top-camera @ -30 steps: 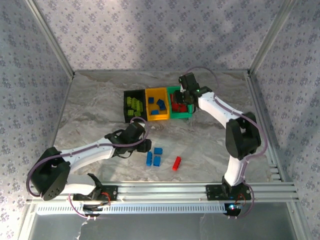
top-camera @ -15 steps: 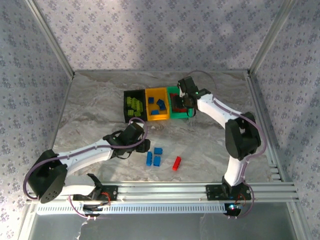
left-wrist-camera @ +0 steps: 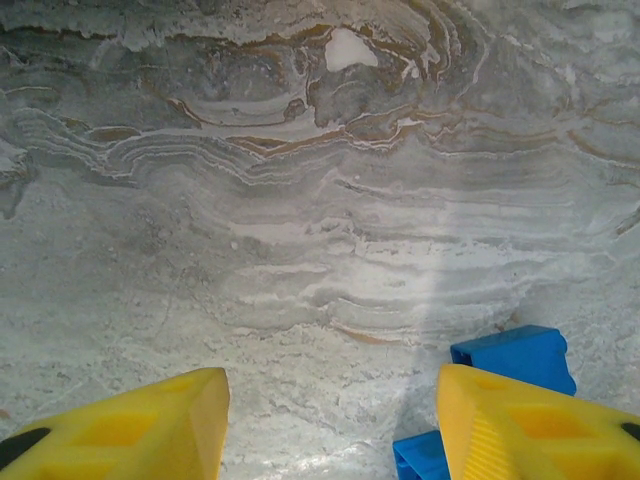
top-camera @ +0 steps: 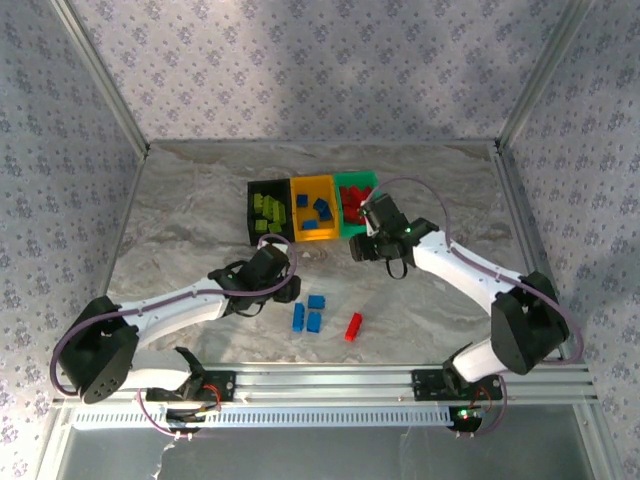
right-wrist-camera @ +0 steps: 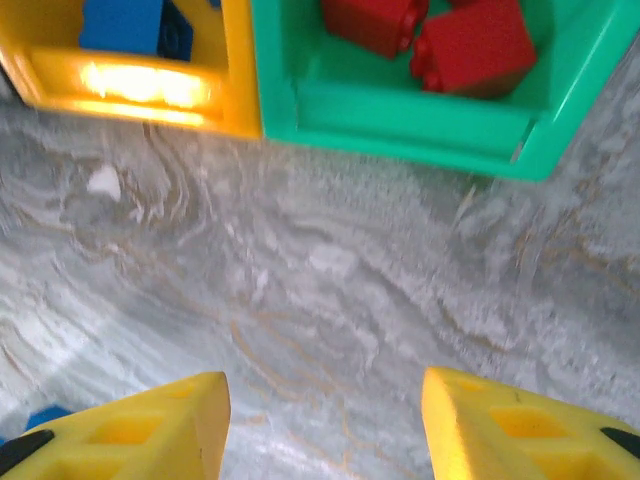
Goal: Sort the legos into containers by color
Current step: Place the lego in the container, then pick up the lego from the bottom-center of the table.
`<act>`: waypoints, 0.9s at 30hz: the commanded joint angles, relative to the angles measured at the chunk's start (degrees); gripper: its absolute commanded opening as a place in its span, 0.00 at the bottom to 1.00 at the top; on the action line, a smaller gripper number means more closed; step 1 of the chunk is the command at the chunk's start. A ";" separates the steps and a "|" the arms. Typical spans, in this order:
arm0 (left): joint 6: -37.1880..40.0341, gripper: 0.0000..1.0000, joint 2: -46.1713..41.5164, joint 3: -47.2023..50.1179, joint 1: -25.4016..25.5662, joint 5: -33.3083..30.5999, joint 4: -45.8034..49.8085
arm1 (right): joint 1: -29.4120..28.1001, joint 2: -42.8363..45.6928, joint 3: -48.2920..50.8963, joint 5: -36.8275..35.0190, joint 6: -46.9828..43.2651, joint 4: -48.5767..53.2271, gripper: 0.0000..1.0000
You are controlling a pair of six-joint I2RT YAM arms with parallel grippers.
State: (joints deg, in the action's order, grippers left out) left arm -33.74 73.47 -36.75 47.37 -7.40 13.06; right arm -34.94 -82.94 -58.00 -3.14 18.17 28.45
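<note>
- Fingers (left-wrist-camera: 130, 432) on the left gripper (left-wrist-camera: 330, 440) were spread wide with nothing between them, just bare marble table (left-wrist-camera: 300, 200) below.
- Same deal on the right gripper (right-wrist-camera: 322, 420): its yellow fingers (right-wrist-camera: 520, 425) were wide apart, holding nothing, over the table just in front of the bins.
- Left wrist cam caught two blue legos (left-wrist-camera: 515, 355) right beside the right-hand finger. Couldn't tell if either was touching it.
- From the top cam, three blue legos (top-camera: 298, 317) lay bunched together on the table just right of the left gripper (top-camera: 285, 292). A single red lego (top-camera: 353, 327) lay a little further right, apart from them.
- All three bins stood in a row, side against side, toward the back.
- On the left, the black bin (top-camera: 251, 212) had lime green legos (top-camera: 268, 210) in it.
- In the middle, the orange-yellow bin (top-camera: 315, 237) had blue pieces (top-camera: 320, 207).
- On the right, the green bin (top-camera: 357, 177) held red pieces (right-wrist-camera: 470, 45).
- Seen from above, the right gripper (top-camera: 362, 248) sat close to the green bin's near corner, not touching it.
</note>
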 commanded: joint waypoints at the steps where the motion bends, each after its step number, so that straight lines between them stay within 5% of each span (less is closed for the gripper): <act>1: 0.15 0.56 1.47 -0.08 0.42 -2.02 -1.28 | -2.01 2.17 3.14 -2.68 1.69 1.97 0.55; 15: 1.83 0.55 5.98 -3.83 0.37 -2.66 -0.97 | -13.53 9.40 13.12 -7.20 10.43 0.84 0.55; 27: 2.95 0.55 7.83 -5.17 0.07 -3.59 -0.93 | -23.28 10.08 17.94 -8.53 26.74 -0.30 0.56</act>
State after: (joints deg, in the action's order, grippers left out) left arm -31.97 80.49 -39.72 47.37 -9.93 12.53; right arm -56.75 -73.58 -41.34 -9.50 38.09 28.12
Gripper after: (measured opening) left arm 0.551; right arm 0.556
